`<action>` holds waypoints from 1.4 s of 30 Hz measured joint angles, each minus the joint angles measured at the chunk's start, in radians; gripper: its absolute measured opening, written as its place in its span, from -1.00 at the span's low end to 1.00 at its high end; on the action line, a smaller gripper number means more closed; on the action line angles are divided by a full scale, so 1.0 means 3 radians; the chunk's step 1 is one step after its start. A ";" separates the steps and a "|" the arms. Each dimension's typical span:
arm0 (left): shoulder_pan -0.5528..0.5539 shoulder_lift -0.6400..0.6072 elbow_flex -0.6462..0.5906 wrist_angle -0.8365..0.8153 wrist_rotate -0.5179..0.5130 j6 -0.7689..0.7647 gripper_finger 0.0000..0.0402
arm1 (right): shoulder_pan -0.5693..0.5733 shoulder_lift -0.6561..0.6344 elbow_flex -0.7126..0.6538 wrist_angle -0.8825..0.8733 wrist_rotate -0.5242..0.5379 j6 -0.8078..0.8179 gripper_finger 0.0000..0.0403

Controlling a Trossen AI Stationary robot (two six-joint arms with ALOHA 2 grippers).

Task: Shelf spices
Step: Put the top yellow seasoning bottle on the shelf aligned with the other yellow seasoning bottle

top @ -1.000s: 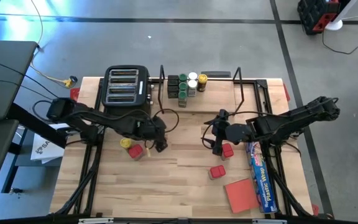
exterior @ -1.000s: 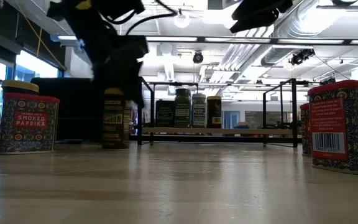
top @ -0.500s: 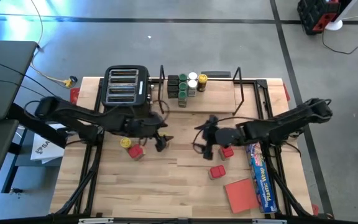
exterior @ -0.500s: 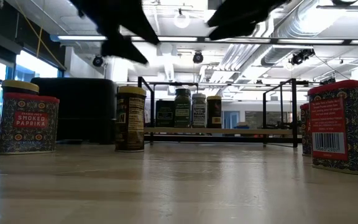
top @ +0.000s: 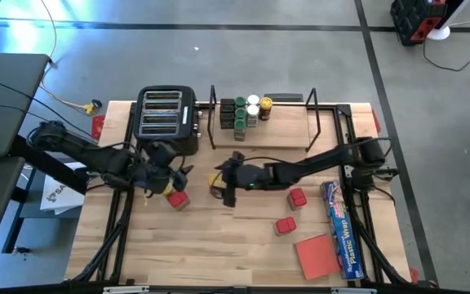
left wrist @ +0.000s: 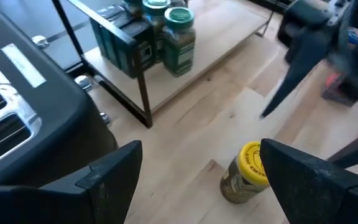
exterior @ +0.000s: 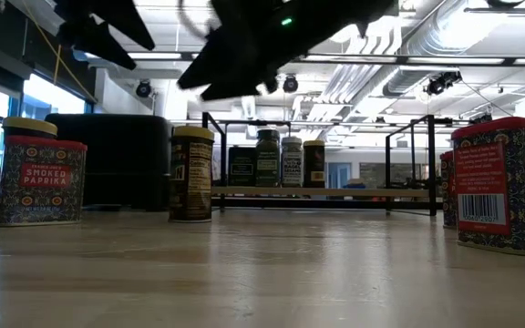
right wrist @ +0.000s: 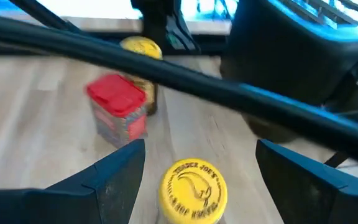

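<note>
The right gripper [top: 219, 186] reaches far across the middle of the worktop [top: 219, 237], jaws open and holding nothing, poised just above a yellow-lidded jar [top: 216, 181] that stands upright on the wood in front of the shelf [top: 284, 122]; in the right wrist view the jar's lid [right wrist: 192, 185] lies between the two dark fingers [right wrist: 107, 176]. The left gripper [top: 175, 174] hangs beside the black toaster [top: 167, 113], jaws likewise open and empty; its wrist view looks past its fingers [left wrist: 114, 174] at the same jar [left wrist: 246, 173] and at the rack's near corner. Close to the left gripper sit a second yellow-lidded jar [top: 165, 188] and a red square tin [top: 178, 198], touching or nearly so. Two further red tins [top: 298, 197] [top: 285, 225] rest on the right half of the worktop, near the blue plastic-wrap box [top: 341, 230] and the flat red pad [top: 317, 255]. On the shelf's wooden board, at its left end, stands a cluster of shelved spices [top: 243, 111]: dark square tins and round jars with green, white and yellow lids. In the low view the free-standing jar [exterior: 192, 173] stands upright ahead of the rack, with a paprika tin [exterior: 41, 180] at far left.
</note>
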 joint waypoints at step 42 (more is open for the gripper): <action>-0.0247 0.0227 0.0000 -0.0104 -0.0096 -0.0191 0.60 | -0.0153 -0.0274 0.0706 -0.2621 0.0096 -0.0360 0.07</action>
